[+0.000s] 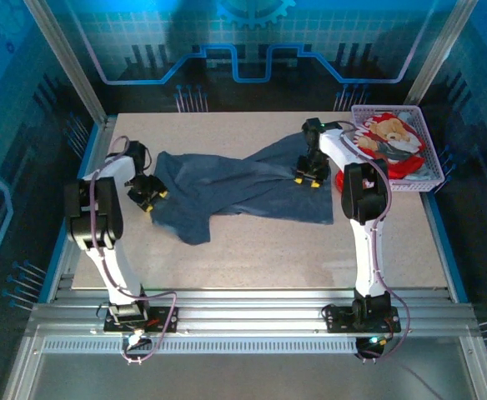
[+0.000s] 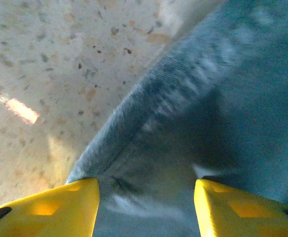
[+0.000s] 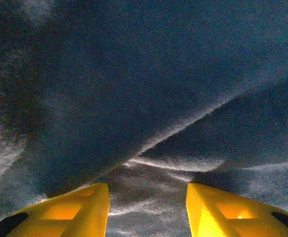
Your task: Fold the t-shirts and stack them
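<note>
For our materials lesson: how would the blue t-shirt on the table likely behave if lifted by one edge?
Probably floppy: the blue t-shirt lies creased and rumpled. It would likely sag and drape, being spread wide over the table. Its fuzzy knit looks grippy, not slippery.

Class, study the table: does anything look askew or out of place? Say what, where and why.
The blue t-shirt sprawls twisted and rumpled across the table, not laid flat. The red t-shirt sits bunched in the basket at the far right corner, neither folded nor stacked.
</note>
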You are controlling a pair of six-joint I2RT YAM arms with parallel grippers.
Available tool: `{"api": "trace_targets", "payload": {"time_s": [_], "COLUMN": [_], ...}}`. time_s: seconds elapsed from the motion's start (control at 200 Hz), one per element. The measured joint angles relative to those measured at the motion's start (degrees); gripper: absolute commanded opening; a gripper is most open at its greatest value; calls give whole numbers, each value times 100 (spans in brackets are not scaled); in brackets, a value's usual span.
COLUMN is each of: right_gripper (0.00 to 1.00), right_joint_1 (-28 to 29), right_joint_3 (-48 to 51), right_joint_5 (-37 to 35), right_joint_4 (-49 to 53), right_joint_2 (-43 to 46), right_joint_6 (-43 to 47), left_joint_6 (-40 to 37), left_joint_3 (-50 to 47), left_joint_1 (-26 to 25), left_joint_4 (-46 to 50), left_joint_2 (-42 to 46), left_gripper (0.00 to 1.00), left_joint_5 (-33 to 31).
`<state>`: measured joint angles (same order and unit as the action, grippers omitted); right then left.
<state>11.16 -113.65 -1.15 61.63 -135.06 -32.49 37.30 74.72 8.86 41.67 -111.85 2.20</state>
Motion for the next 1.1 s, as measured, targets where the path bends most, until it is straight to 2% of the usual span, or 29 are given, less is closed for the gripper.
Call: {"api": "trace_targets", "payload": {"time_s": [0.06,0.145,0.28,0.385,0.65,0.755,0.9,1.095], "right_gripper": [47,46,45,45,44,44,44,44], "right_joint_1": [9,13,13,13,0,-11,-74,-188], "right_joint_3": [0,0,2,22,35,35,35,28], "right_joint_5": [0,-2,-39,-70,-131,-144,-142,-144], "right_joint_4": [9,13,11,2,-11,-11,-11,-9], "right_joint_2": [0,0,2,4,7,7,7,7], "right_joint_6": [17,20,22,24,87,149,208,238], "left_joint_6": [-2,-17,-4,15,376,660,1029,1257], "left_joint_3": [116,243,267,2,-866,-1176,-1416,-1226], "left_joint_1": [-2,-50,-157,-291,-743,-879,-990,-1045], "left_joint_4": [107,28,-70,-103,315,527,911,1163], "left_joint_2": [-85,-201,-195,155,2621,3283,3700,4024], "left_gripper": [39,0,0,0,0,0,0,0], "left_joint_5": [-24,-28,-120,-337,-741,-756,-754,-754]}}
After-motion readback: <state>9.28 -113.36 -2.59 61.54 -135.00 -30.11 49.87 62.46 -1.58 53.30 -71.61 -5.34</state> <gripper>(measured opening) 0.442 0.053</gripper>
